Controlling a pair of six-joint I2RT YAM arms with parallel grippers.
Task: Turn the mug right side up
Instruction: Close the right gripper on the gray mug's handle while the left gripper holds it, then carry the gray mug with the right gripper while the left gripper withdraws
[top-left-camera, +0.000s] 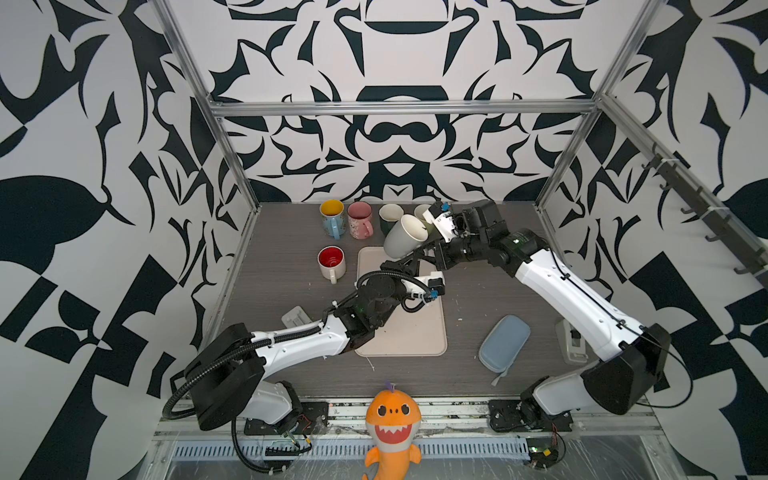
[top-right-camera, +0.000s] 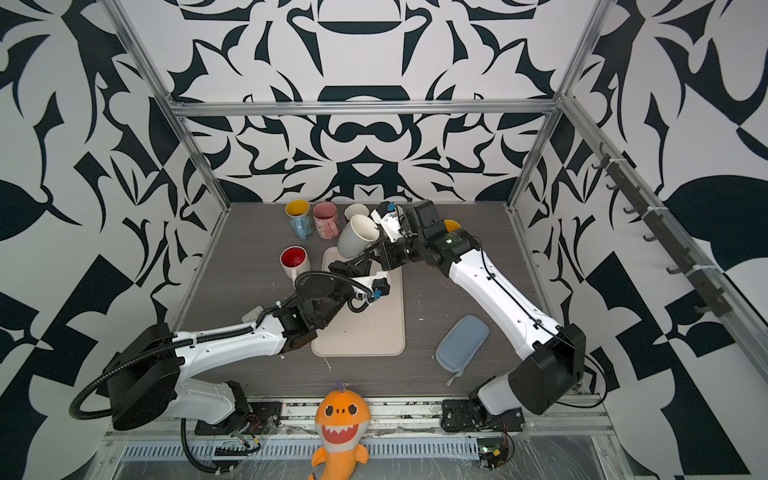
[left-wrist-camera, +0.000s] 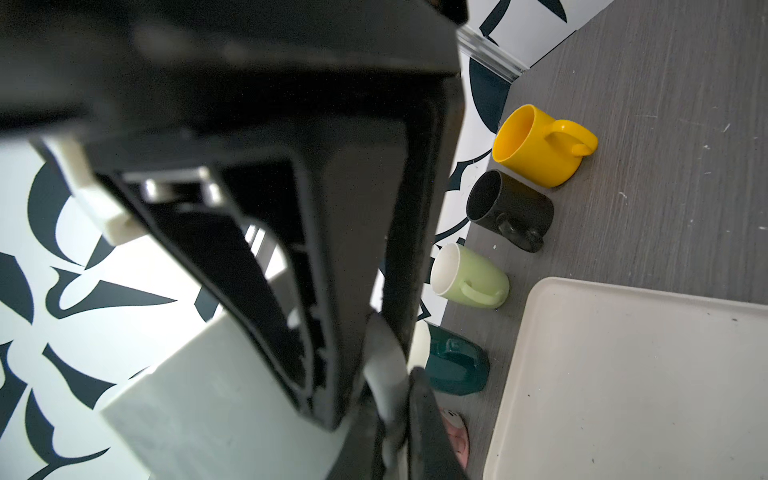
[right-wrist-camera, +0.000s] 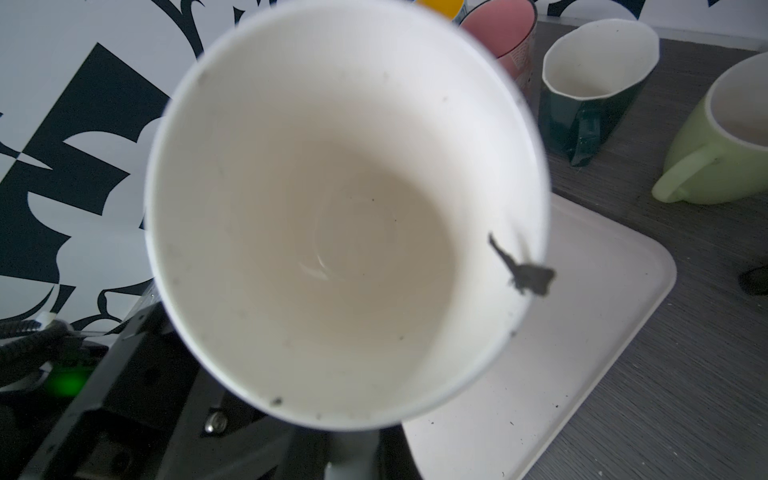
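A grey mug (top-left-camera: 405, 239) (top-right-camera: 357, 241) with a white inside hangs tilted in the air over the far end of the beige tray (top-left-camera: 415, 340) (top-right-camera: 365, 332). Its mouth faces up and to the right. In the right wrist view the mug (right-wrist-camera: 332, 208) fills the picture, mouth toward the camera. My right gripper (top-left-camera: 432, 249) (right-wrist-camera: 349, 457) is shut on the grey handle just below the rim. From below and the left, my left gripper (top-left-camera: 405, 262) (left-wrist-camera: 390, 415) is shut on the same handle (left-wrist-camera: 384, 365).
Upright mugs stand along the back wall: blue-and-yellow (top-left-camera: 332, 218), pink (top-left-camera: 359, 220), dark green (top-left-camera: 390, 216), light green (right-wrist-camera: 727, 145), black (left-wrist-camera: 511, 208), yellow (left-wrist-camera: 540, 145). A red-lined white mug (top-left-camera: 331, 262) stands left of the tray. A blue-grey case (top-left-camera: 503, 343) lies right of it.
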